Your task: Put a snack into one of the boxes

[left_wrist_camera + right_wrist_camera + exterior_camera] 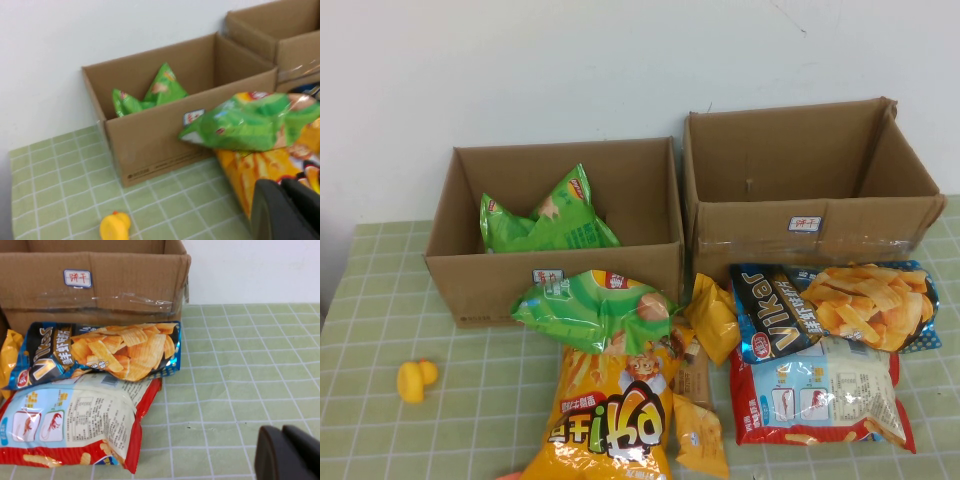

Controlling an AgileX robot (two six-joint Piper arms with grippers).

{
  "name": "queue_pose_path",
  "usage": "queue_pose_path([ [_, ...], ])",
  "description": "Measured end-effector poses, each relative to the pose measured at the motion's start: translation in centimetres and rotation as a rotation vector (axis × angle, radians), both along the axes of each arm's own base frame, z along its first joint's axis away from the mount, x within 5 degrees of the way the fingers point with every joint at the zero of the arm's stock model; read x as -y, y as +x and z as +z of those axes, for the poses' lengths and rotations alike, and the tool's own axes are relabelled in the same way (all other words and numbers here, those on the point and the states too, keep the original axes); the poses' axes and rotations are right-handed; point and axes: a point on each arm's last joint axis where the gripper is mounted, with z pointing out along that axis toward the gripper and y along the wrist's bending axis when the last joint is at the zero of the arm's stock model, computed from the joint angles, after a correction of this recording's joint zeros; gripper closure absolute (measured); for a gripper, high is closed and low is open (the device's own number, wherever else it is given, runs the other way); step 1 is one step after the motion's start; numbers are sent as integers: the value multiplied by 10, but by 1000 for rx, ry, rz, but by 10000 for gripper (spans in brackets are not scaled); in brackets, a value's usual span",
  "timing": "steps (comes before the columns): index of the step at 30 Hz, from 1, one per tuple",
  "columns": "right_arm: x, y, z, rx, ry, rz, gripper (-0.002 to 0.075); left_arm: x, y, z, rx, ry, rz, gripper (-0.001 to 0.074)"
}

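Two open cardboard boxes stand at the back. The left box (490, 285) holds a green snack bag (548, 222). The right box (750, 235) looks empty. In front lie a green bag (595, 308) on an orange bag (610, 415), a blue chips bag (835, 310) and a red-and-white bag (820, 395). Neither gripper shows in the high view. My left gripper (279, 186) is shut and empty, high above the table. My right gripper (281, 430) is shut and empty over the cloth, to the side of the red-and-white bag (75, 420).
A yellow toy duck (415, 380) sits on the green checked cloth at the front left. Small yellow packets (713, 318) lie between the bag piles. A white wall runs behind the boxes.
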Motion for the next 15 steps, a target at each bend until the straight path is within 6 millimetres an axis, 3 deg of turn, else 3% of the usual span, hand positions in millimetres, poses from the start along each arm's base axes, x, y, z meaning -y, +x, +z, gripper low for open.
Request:
queue_pose_path([
  [8,0,0,0,0,0,0,728,9,4,-6,94,-56,-51,736],
  [15,0,0,0,0,0,0,728,15,0,-13,66,63,-109,736],
])
